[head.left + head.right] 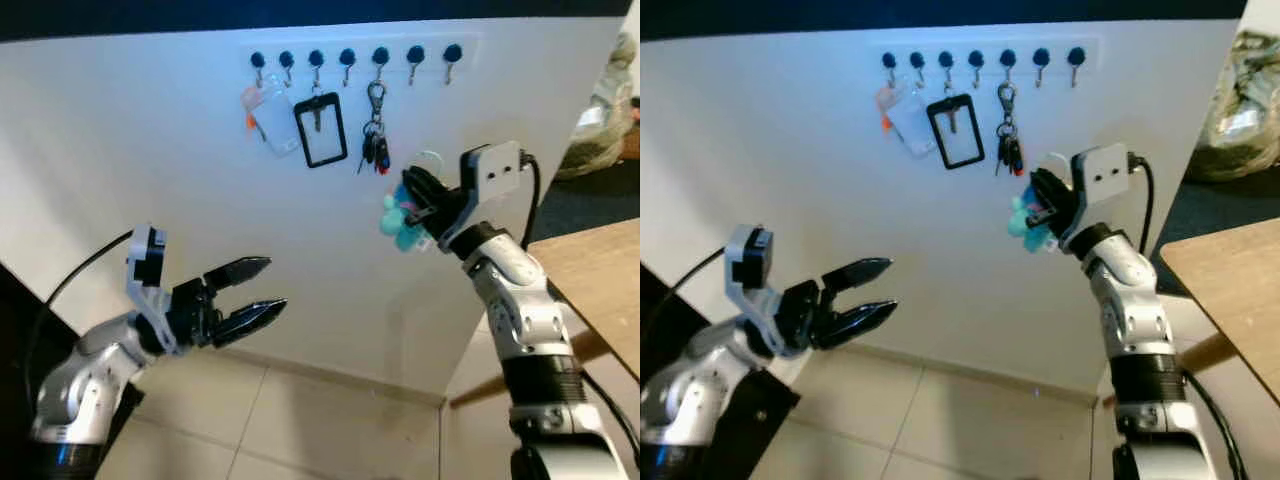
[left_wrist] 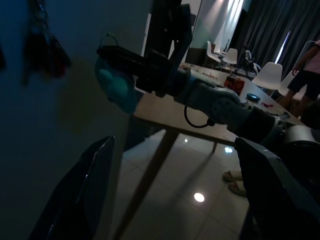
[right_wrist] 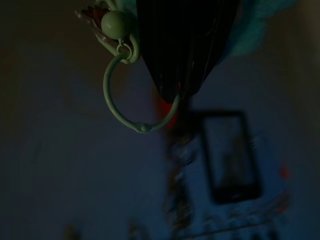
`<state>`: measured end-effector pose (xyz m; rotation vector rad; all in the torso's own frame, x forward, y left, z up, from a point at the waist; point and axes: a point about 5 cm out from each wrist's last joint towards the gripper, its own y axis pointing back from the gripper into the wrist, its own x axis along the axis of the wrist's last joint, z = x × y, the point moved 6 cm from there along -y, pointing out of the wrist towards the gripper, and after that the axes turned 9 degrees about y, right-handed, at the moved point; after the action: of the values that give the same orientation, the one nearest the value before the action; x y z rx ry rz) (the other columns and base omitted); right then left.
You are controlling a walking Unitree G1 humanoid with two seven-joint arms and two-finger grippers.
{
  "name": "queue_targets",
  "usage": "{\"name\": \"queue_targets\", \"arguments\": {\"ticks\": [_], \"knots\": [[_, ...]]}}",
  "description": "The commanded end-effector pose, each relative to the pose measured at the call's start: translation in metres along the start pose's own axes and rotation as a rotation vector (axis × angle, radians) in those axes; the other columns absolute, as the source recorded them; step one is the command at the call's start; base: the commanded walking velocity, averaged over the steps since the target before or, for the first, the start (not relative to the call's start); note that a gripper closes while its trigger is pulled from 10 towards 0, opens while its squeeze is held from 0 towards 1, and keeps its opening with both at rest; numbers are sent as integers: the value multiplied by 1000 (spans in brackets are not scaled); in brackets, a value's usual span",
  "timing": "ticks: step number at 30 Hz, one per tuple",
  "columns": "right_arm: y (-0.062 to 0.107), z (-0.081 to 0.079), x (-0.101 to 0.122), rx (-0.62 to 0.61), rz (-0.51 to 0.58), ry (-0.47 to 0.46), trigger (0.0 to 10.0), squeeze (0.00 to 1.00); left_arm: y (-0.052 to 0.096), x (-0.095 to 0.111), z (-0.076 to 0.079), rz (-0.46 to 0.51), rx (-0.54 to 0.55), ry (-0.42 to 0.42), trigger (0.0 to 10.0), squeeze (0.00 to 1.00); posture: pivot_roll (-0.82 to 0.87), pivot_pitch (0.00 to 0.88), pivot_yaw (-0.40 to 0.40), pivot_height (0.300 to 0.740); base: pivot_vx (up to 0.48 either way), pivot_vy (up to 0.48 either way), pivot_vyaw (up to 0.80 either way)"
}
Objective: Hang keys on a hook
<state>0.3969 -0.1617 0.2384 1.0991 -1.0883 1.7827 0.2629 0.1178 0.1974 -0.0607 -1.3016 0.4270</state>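
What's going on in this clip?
A humanoid robot stands facing a white wall with a row of hooks. Its right claw is raised below and right of the hooks, shut on a teal keychain whose pale green ring sticks out past the fingers. The keychain is not on a hook yet. A clear card holder, a black badge holder and a bunch of keys already hang there; the two rightmost hooks are free. The left claw is held open, lower down, holding nothing.
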Motion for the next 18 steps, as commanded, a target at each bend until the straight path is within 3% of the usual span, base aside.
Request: {"name": "queue_targets", "arguments": {"ticks": [1,8,18], "knots": [[-4,-7,3,12,9,-2,10000,0,4,-1,-1,-7,10,2,10000,0,-130,0,104,740,352,0,0],[-2,1,2,-24,5,-27,10000,0,4,2,0,-8,12,-8,10000,0,-129,3,108,740,0,0,-755],[-3,6,13,-46,36,-14,10000,0,3,3,2,-4,0,-14,10000,0,-130,2,107,740,0,0,0]]}}
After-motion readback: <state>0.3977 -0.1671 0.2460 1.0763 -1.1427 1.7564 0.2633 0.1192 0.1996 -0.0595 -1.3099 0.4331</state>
